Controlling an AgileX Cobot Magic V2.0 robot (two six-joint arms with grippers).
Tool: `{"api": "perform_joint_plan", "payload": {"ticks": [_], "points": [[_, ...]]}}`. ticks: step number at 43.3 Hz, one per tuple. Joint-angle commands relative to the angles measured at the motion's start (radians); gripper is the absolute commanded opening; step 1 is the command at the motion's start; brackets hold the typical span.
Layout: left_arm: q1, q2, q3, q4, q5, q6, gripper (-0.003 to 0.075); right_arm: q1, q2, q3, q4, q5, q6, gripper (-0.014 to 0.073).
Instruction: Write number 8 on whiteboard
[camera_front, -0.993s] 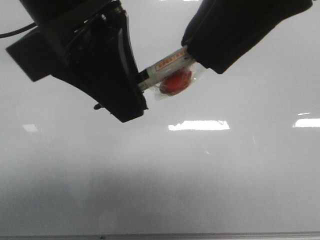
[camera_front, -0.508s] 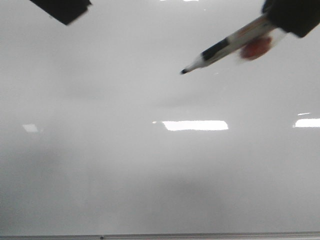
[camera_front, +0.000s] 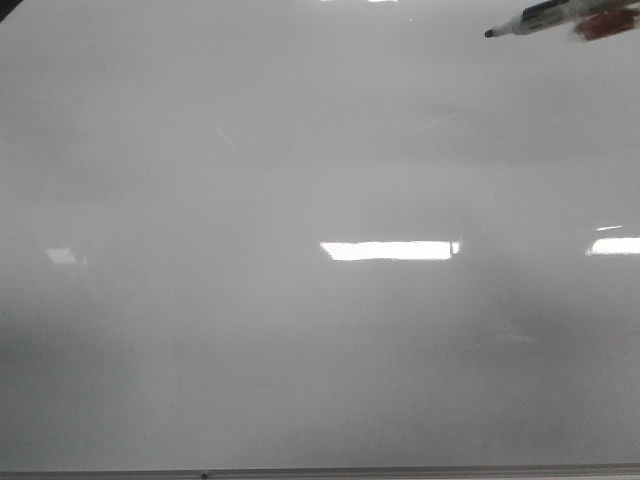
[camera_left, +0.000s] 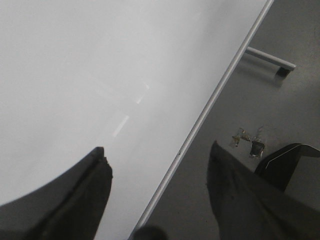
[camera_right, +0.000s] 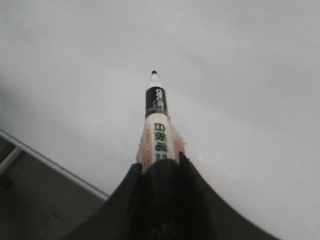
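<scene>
Whiteboard (camera_front: 300, 330): bare, wide free surface; grey edge strip (camera_left: 200, 115).
Right pincer (camera_right: 160, 175): clamped on uncapped marker (camera_right: 156, 125), tip above whiteboard.
Left pincer (camera_left: 157, 172): apart, empty, over whiteboard's edge strip.

One whiteboard (camera_front: 300, 350); one marker (camera_right: 156, 125) (uncapped); two claws (camera_left: 157, 195) (camera_right: 162, 170).

A bare indoor test space, most like a lab or workshop: a large glossy whiteboard (camera_front: 300, 330) lies flat, mirroring rectangular ceiling lights (camera_front: 390, 250), and past its thin metal edge strip (camera_left: 210, 102) shows a dull grey floor (camera_left: 280, 110) with a metal bar (camera_left: 270, 59) and scuffs
</scene>
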Motion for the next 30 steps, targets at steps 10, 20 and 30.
{"api": "perform_joint_plan", "payload": {"ticks": [10,20,30], "points": [[0.002,-0.015,-0.027,-0.034,-0.091,-0.011,0.042,0.001,0.14,-0.098,0.037,-0.176,-0.014,-0.0096],[0.002,-0.015,-0.027,-0.034,-0.091,-0.011,0.042,0.001,0.267,-0.191,0.037,-0.177,-0.015,-0.0096],[0.002,-0.015,-0.027,-0.035,-0.091,-0.011,0.042,0.03,0.387,-0.261,0.037,-0.166,-0.038,-0.0096]]}}
